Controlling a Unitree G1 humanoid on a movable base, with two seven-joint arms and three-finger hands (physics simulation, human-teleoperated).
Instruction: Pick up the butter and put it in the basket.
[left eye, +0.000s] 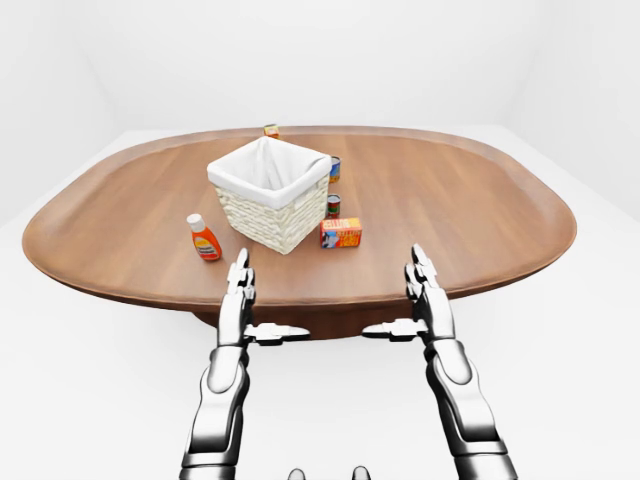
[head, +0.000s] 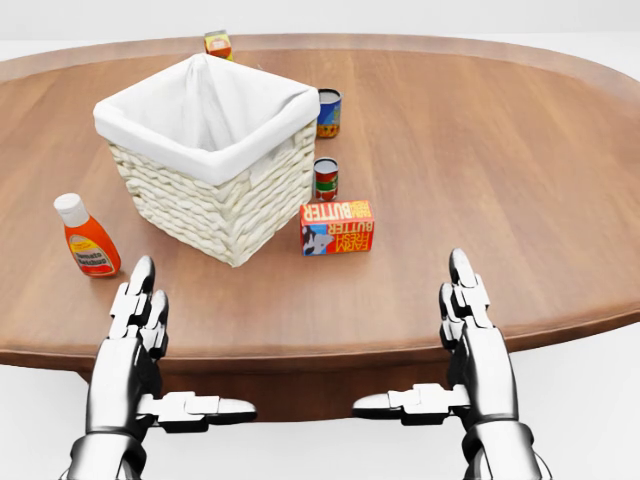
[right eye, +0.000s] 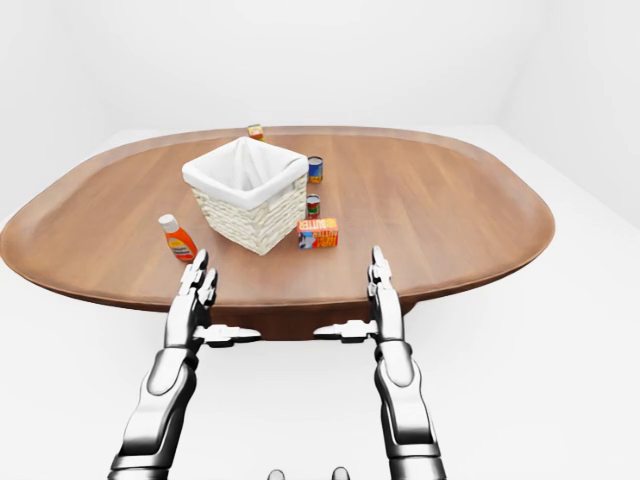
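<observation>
Head view: butter box (head: 337, 227) reads "BUTTER" (inverted) beside basket (head: 215, 190).

The table (head: 520, 170) is a warm reddish-brown wood with fine grain streaks running across it, against a plain white floor and walls. Left of centre in the head view, the basket (head: 225, 205) is cream-white woven wicker with a smooth white cloth liner. Just right of it, the butter (head: 337, 227) box is orange-red with white lettering and a blue-and-white patch at its left end. At left, the bottle (head: 88, 240) is orange with a white cap and a pale label. Two small cans (head: 326, 178) carry red, green and blue labels. Both hands, left hand (head: 138, 340) and right hand (head: 470, 335), are glossy silver metal with dark joints.
</observation>
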